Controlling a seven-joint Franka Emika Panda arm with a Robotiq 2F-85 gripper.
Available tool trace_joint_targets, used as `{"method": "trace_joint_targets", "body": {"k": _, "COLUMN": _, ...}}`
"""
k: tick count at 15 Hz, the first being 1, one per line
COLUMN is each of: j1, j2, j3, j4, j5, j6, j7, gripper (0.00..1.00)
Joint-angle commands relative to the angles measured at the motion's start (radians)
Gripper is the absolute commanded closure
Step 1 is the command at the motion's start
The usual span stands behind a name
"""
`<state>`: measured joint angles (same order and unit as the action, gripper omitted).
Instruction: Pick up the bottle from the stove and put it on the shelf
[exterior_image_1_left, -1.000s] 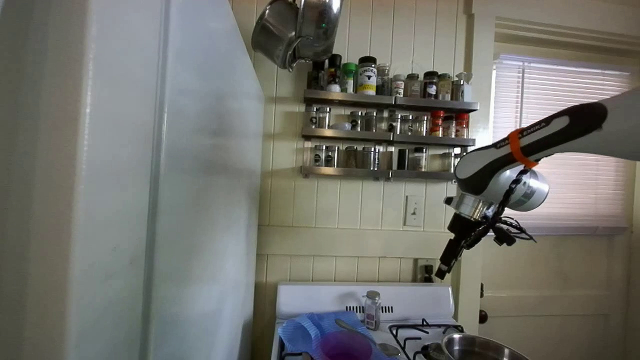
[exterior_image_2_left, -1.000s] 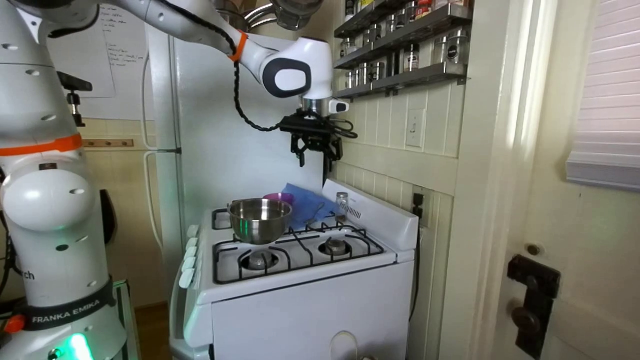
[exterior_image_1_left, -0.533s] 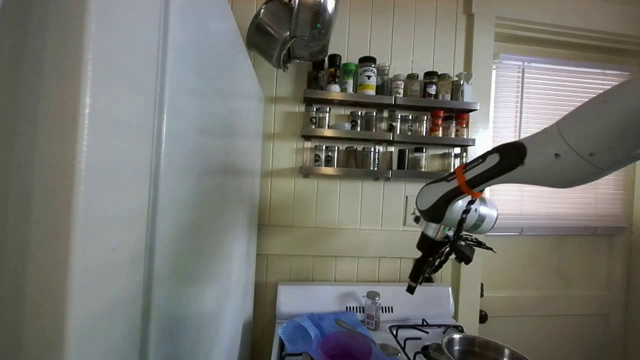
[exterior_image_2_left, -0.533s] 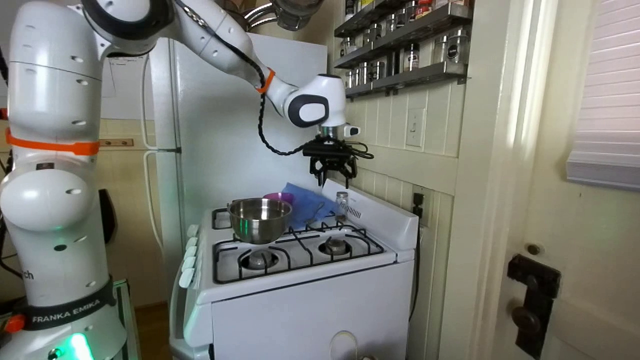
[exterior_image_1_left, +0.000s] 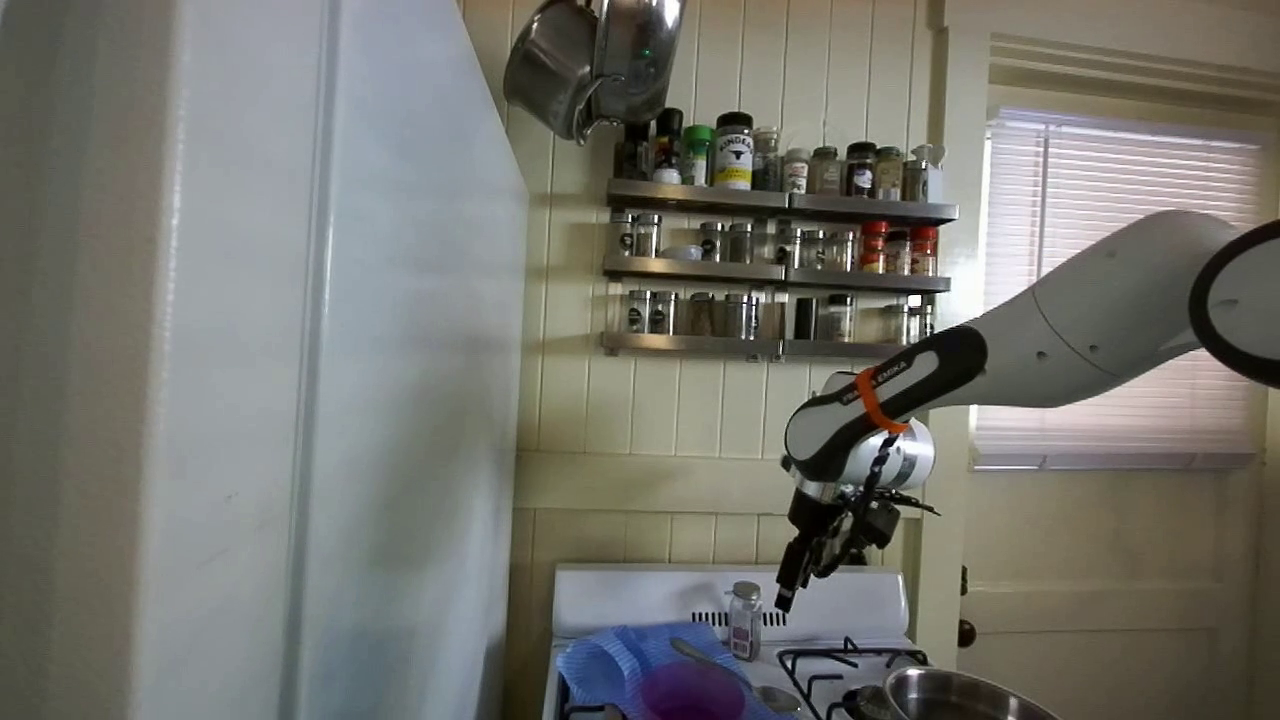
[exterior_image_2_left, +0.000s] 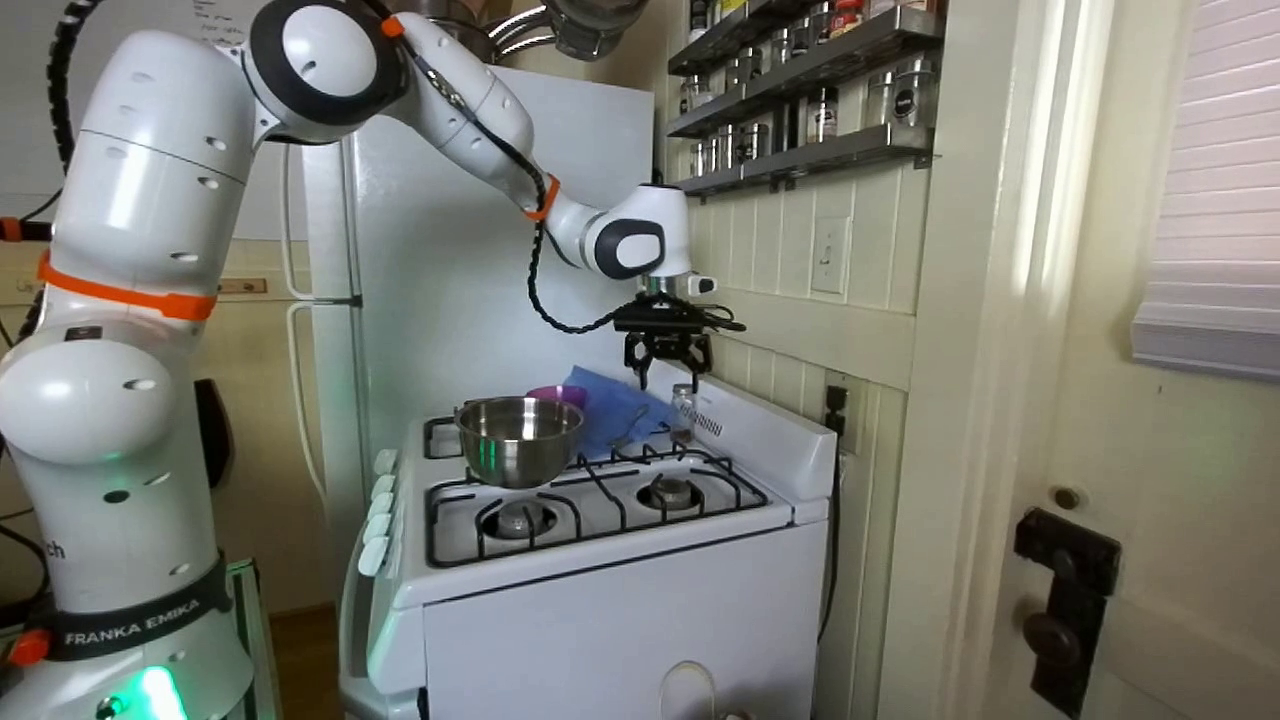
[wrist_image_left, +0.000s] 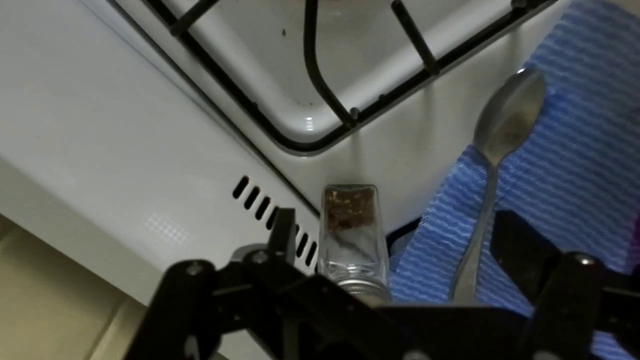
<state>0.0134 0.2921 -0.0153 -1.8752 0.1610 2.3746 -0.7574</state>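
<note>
The bottle (exterior_image_1_left: 745, 622) is clear glass with a silvery lid and reddish-brown flakes at its bottom. It stands upright on the stove (exterior_image_2_left: 620, 610), close to the white back panel (exterior_image_1_left: 840, 600), and also shows in an exterior view (exterior_image_2_left: 684, 412). My gripper (exterior_image_2_left: 669, 384) points down, open and empty, above and close to the bottle. In the wrist view the bottle (wrist_image_left: 350, 235) stands between the lines of the open fingers (wrist_image_left: 395, 225), nearer the left one; its lid is partly hidden by the gripper. The shelf (exterior_image_1_left: 700, 344) is a steel wall rack with three tiers of jars.
A blue cloth (wrist_image_left: 585, 150) with a spoon (wrist_image_left: 510, 120) lies beside the bottle. A purple bowl (exterior_image_1_left: 690, 688) sits on the cloth. A steel bowl (exterior_image_2_left: 520, 445) stands on the burner grates (exterior_image_2_left: 600, 500). Pots (exterior_image_1_left: 560, 70) hang near the shelf. A fridge (exterior_image_1_left: 420, 350) borders the stove.
My arm has reached forward and lowered, bringing the gripper down towards the bottle. The fingers stay open. The bottle has not moved.
</note>
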Motion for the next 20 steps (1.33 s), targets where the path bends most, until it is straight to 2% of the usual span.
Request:
{"method": "trace_joint_targets", "body": {"k": 1, "j1": -0.035, "j2": -0.034, "j3": 0.054, "j4": -0.068, "j5": -0.020, "j6": 0.148, "j7": -0.045, "gripper": 0.00}}
{"method": "trace_joint_targets", "body": {"k": 8, "j1": -0.098, "j2": -0.079, "j3": 0.153, "j4": -0.268, "j5": 0.077, "j6": 0.515, "j7": -0.069, "gripper": 0.00}}
{"method": "trace_joint_targets", "body": {"k": 11, "j1": -0.145, "j2": -0.091, "j3": 0.207, "j4": -0.315, "j5": 0.229, "j6": 0.596, "j7": -0.176, "gripper": 0.00}}
{"method": "trace_joint_targets", "body": {"k": 14, "j1": -0.275, "j2": -0.077, "j3": 0.351, "j4": -0.269, "j5": 0.450, "j6": 0.530, "j7": -0.427, "gripper": 0.00}}
{"method": "trace_joint_targets", "body": {"k": 15, "j1": -0.304, "j2": -0.076, "j3": 0.375, "j4": -0.257, "j5": 0.515, "j6": 0.505, "j7": -0.503, "gripper": 0.00}}
{"method": "trace_joint_targets", "body": {"k": 17, "j1": -0.352, "j2": -0.072, "j3": 0.402, "j4": -0.245, "j5": 0.594, "j6": 0.472, "j7": -0.598, "gripper": 0.00}}
{"method": "trace_joint_targets", "body": {"k": 20, "j1": -0.402, "j2": -0.073, "j3": 0.396, "j4": -0.233, "j5": 0.646, "j6": 0.366, "j7": -0.667, "gripper": 0.00}}
